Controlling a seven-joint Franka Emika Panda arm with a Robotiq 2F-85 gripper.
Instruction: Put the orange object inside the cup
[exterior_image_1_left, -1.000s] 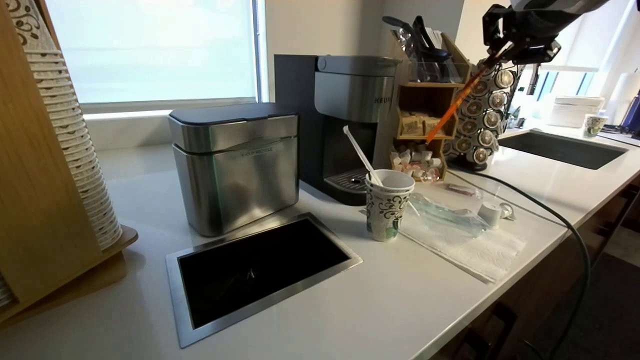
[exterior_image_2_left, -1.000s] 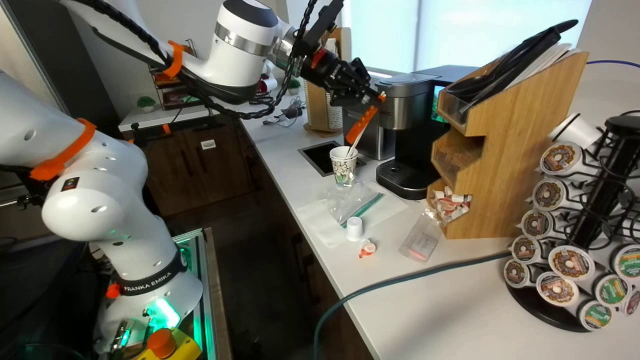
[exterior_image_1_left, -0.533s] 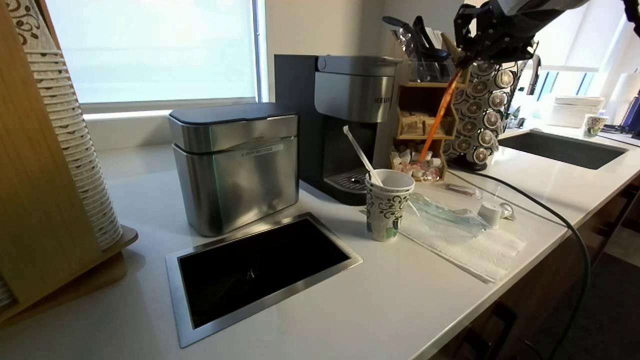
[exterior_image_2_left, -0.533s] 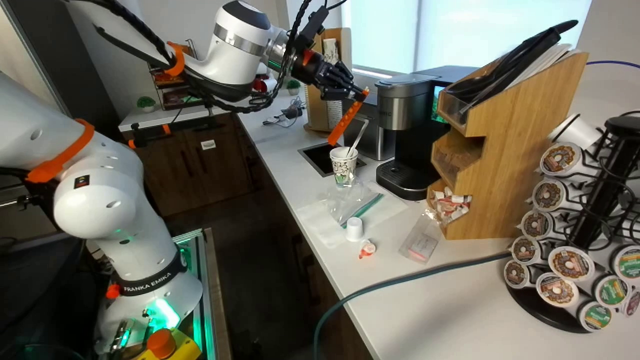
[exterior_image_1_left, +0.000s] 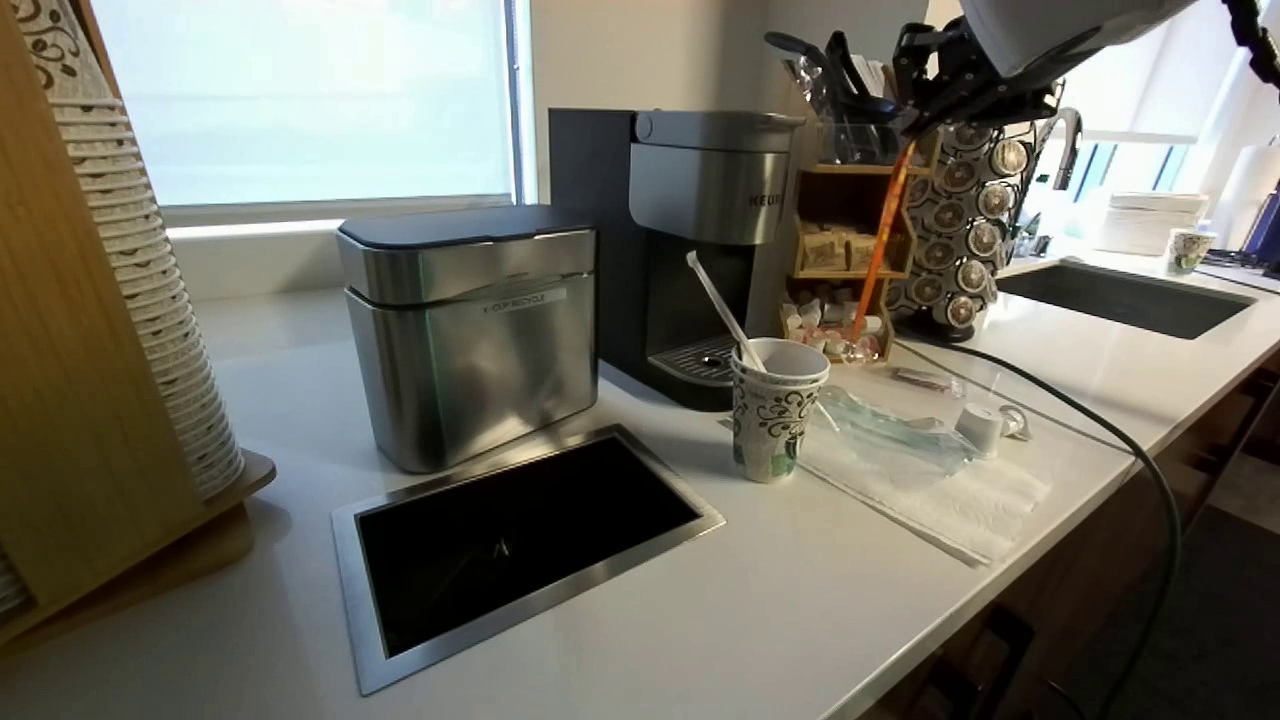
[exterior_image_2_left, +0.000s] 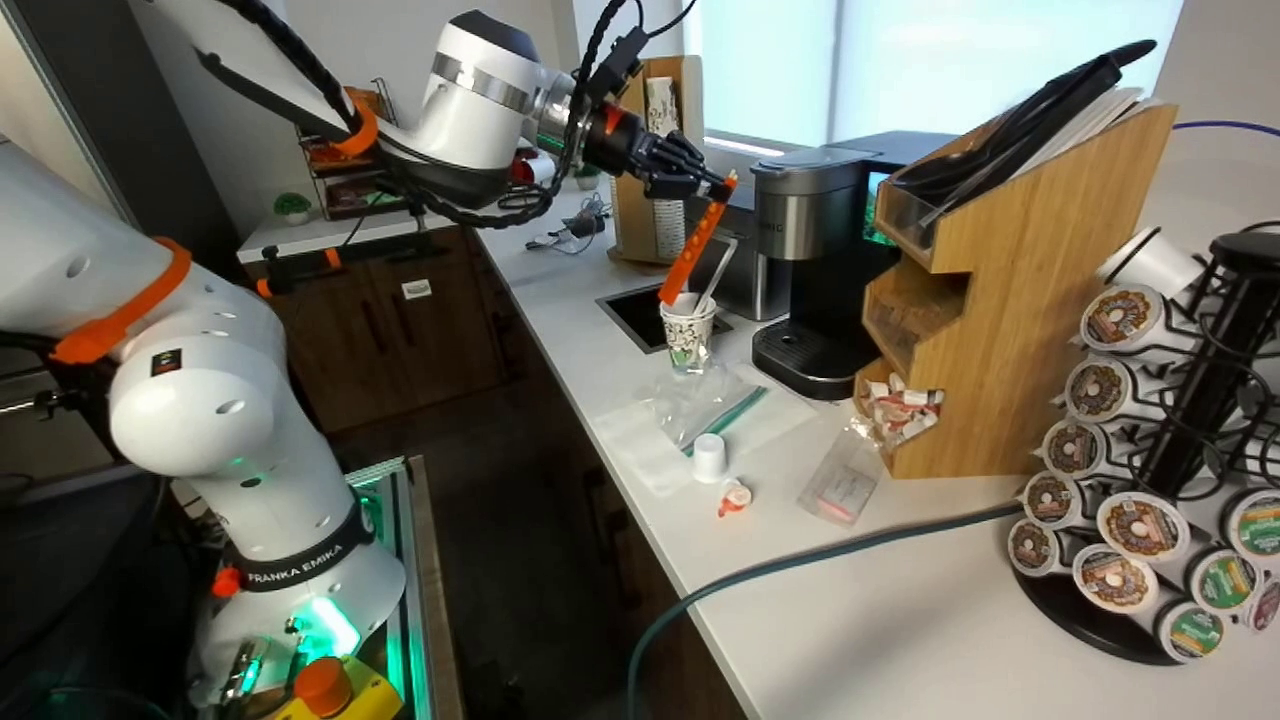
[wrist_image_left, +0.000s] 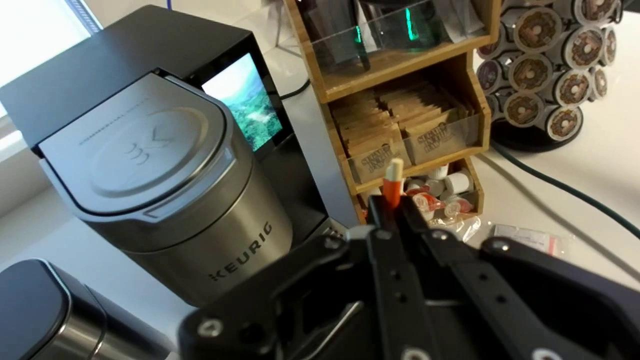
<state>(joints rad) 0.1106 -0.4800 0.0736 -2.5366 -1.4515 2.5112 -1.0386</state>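
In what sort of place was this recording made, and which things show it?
Most likely an office coffee station or break room: a Keurig coffee machine stands near a wooden organizer with sugar packets and a rack of coffee pods.

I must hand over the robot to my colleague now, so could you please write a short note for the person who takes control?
Gripper: pinching the orange object near its upper end; the object hangs tilted, clear of the counter.
Cup: upright on the counter, a white stick leaning inside.
Done: the orange object is grasped and held up.
Left: it is not in the cup yet; an exterior view shows its lower end off to the side of the rim. Probably align it above the opening, lower it, then release, minding the white stick.
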